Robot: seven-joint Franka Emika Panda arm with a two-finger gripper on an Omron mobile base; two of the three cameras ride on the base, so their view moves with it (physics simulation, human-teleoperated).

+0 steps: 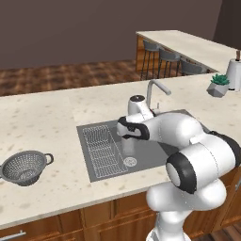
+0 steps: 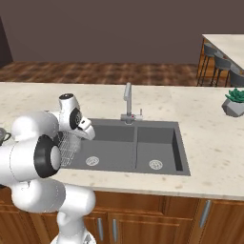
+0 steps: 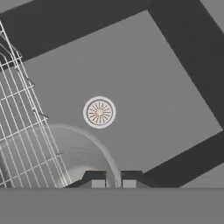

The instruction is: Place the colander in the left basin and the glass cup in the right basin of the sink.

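Glass cup (image 1: 128, 145) pinched by end effector (image 3: 113, 180) above left basin (image 3: 144, 78) drain

Sink (image 2: 182, 159) set in counter (image 1: 42, 117), faucet (image 2: 127, 102) behind centre divider. Left basin (image 2: 112, 147) holds wire rack (image 1: 101, 148) on its left side, drain (image 2: 92, 161) near front. Right basin (image 2: 157, 145) beside it, own drain (image 2: 156, 165) near front. Colander (image 1: 24, 166) on counter, well left of sink. Glass cup (image 1: 128, 145) over left basin, just right of rack, w/ gripper (image 3: 113, 180) at its rim. Potted plant (image 2: 235, 102) on counter far right; bar stools (image 1: 167, 59) behind, at 2nd counter.
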